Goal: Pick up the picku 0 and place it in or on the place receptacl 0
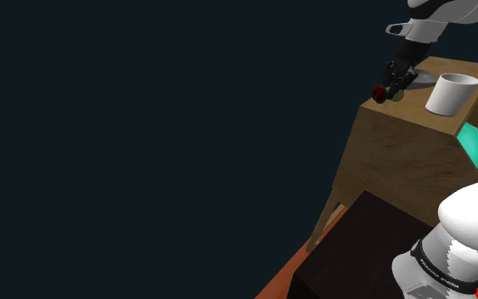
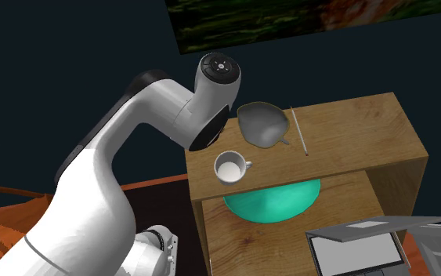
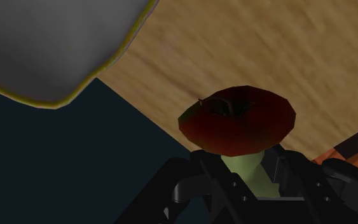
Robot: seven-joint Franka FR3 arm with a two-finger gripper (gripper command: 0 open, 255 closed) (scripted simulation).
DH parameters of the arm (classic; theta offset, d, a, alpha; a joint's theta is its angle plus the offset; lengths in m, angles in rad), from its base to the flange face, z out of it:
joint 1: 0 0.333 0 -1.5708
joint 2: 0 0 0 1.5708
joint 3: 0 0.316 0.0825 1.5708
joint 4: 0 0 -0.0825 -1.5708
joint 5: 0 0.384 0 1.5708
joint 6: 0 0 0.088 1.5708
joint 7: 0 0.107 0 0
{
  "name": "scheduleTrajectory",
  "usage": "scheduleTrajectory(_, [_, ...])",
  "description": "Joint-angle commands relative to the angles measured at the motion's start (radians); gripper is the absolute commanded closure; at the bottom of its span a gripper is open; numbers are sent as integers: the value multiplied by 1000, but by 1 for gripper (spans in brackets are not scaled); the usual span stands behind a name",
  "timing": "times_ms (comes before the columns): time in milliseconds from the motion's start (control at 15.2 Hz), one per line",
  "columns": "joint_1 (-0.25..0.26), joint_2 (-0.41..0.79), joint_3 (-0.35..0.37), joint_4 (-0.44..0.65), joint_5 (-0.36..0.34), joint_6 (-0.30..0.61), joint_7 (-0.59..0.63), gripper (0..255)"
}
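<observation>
Right beside the grey bowl (image 2: 262,124), on the side of it away from the white mug (image 2: 230,166), the black fingers (image 3: 289,175) are closed on the apple (image 3: 238,121). They press its green lower part from both sides, and its dark red top with the stem hollow bulges out past their tips. From the shoulder view the apple (image 1: 381,93) hangs at the very corner of the wooden tabletop (image 2: 352,129), just beyond the bowl (image 1: 424,78). I cannot tell whether it touches the wood or is lifted off it.

In the wrist view the bowl (image 3: 44,44) has a thin yellowish rim, and it sits apart from the apple with bare wood between them. The mug (image 1: 451,93) stands upright near the bowl, not touching it. A thin pale rod (image 2: 299,132) lies flat just on the bowl's other side.

Below the bowl, on the shelf under the tabletop, a teal plate (image 2: 277,200) lies flat. An open laptop (image 2: 359,251) sits lower, well apart from the bowl. The white arm (image 2: 109,172) reaches over to the bowl's edge, and in the second exterior view its wrist covers the spot where the apple is.
</observation>
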Motion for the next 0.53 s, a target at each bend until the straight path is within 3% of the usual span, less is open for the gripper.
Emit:
scheduleTrajectory(0, [0, 0, 0, 0, 0, 0, 0, 255])
scheduleTrajectory(462, [0, -1, 1, 12, 0, -13, 2, 255])
